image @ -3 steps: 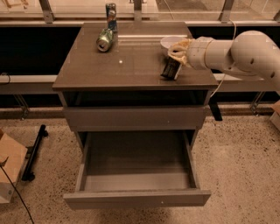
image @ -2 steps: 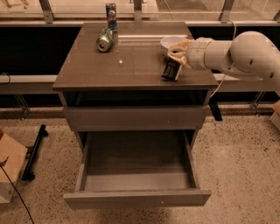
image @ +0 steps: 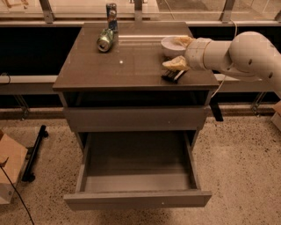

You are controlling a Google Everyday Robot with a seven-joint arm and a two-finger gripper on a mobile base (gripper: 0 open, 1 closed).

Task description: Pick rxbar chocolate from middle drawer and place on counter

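Note:
The rxbar chocolate (image: 172,76), a small flat black bar, lies on the counter (image: 127,66) near its right front corner. My gripper (image: 178,52) reaches in from the right on the white arm and hovers just above the bar. It is open, with one tan fingertip (image: 174,64) right over the bar and the other up by the white bowl. The middle drawer (image: 137,198) is pulled out below the counter, and its grey inside shows nothing in it.
A white bowl (image: 168,46) stands on the counter just behind the gripper. A green can (image: 105,40) lies on its side at the back left, with an upright can (image: 111,10) behind it. A cardboard box (image: 9,169) and a black stand (image: 34,153) are on the floor at left.
The bar was held tilted on the counter between the fingers. It now lies flat, and the fingers have spread apart and let go of it.

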